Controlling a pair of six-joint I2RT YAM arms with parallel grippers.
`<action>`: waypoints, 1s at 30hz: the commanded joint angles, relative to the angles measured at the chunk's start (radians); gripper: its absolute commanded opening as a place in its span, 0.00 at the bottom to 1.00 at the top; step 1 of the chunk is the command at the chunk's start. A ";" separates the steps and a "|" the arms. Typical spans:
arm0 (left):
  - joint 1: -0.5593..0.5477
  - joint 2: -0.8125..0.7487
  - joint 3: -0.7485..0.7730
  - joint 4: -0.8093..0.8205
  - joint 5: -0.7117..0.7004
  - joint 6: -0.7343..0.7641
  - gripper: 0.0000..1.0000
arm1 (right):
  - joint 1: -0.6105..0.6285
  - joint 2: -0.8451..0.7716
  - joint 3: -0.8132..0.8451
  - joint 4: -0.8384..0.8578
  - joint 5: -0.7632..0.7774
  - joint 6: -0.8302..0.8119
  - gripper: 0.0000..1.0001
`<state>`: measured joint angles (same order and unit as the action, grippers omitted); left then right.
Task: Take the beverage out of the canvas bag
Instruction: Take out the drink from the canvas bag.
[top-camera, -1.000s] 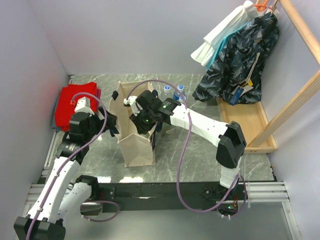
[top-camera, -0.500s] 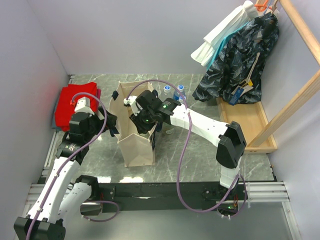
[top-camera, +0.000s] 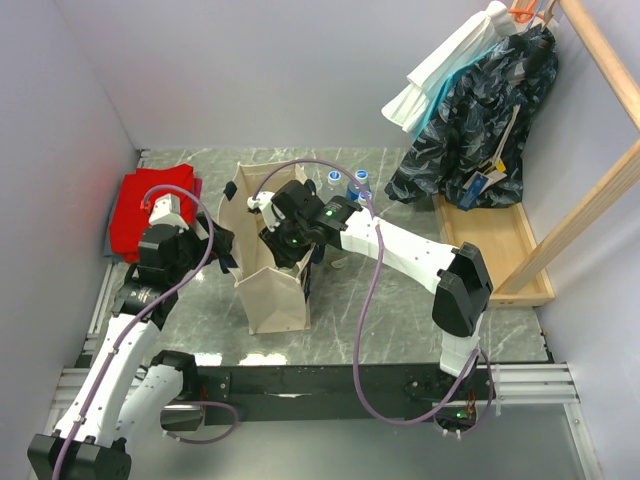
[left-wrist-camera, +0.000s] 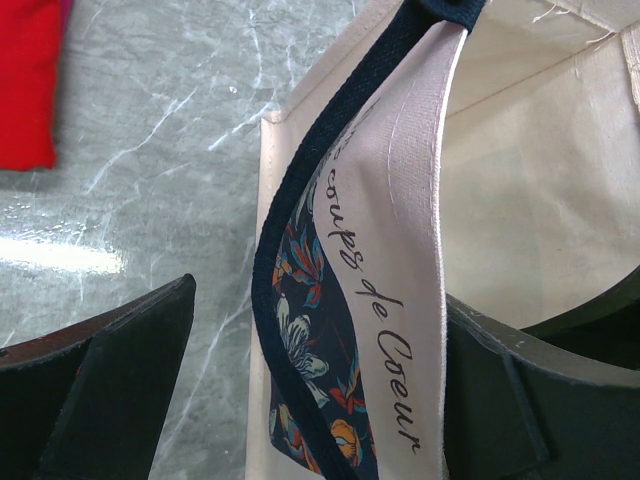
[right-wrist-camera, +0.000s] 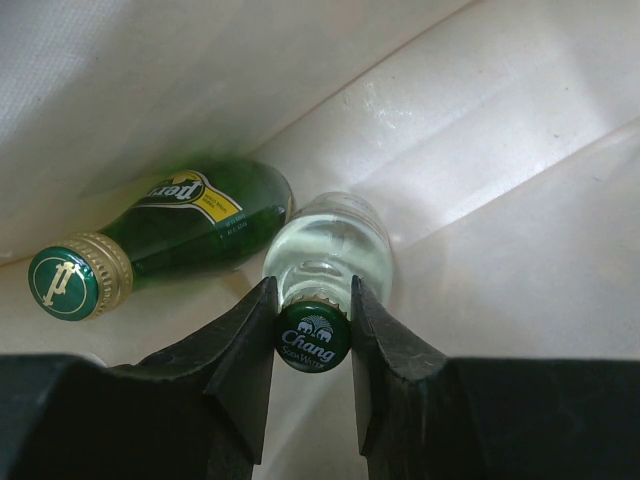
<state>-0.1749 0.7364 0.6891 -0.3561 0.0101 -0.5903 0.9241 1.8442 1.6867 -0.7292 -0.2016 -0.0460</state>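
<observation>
The beige canvas bag (top-camera: 272, 292) stands upright mid-table with its mouth open. My right gripper (top-camera: 283, 243) reaches down inside it. In the right wrist view the right gripper (right-wrist-camera: 313, 300) is shut on the neck of a clear glass bottle (right-wrist-camera: 335, 245), just under its green "Chang" cap (right-wrist-camera: 313, 338). A green glass bottle (right-wrist-camera: 190, 225) stands beside it on the bag's floor. My left gripper (top-camera: 226, 256) is at the bag's left rim. In the left wrist view the left gripper (left-wrist-camera: 320, 330) is open, straddling the bag wall (left-wrist-camera: 400, 250) and navy strap (left-wrist-camera: 300, 200).
A red folded cloth (top-camera: 150, 205) lies at the far left. Three small blue-capped bottles (top-camera: 350, 182) stand behind the bag. A wooden rack with a tray base (top-camera: 495, 245) and hanging clothes (top-camera: 480, 110) fills the right side.
</observation>
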 joint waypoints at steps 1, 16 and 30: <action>-0.005 -0.012 0.027 0.019 0.008 0.015 0.96 | -0.002 -0.005 0.025 -0.032 0.001 -0.002 0.00; -0.005 -0.011 0.029 0.020 0.011 0.017 0.97 | -0.002 -0.048 0.018 -0.007 0.036 0.006 0.00; -0.005 -0.012 0.027 0.020 0.004 0.015 0.96 | -0.002 -0.099 0.024 0.034 0.090 0.009 0.00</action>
<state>-0.1749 0.7353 0.6891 -0.3561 0.0101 -0.5903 0.9245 1.8320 1.6798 -0.7311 -0.1532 -0.0341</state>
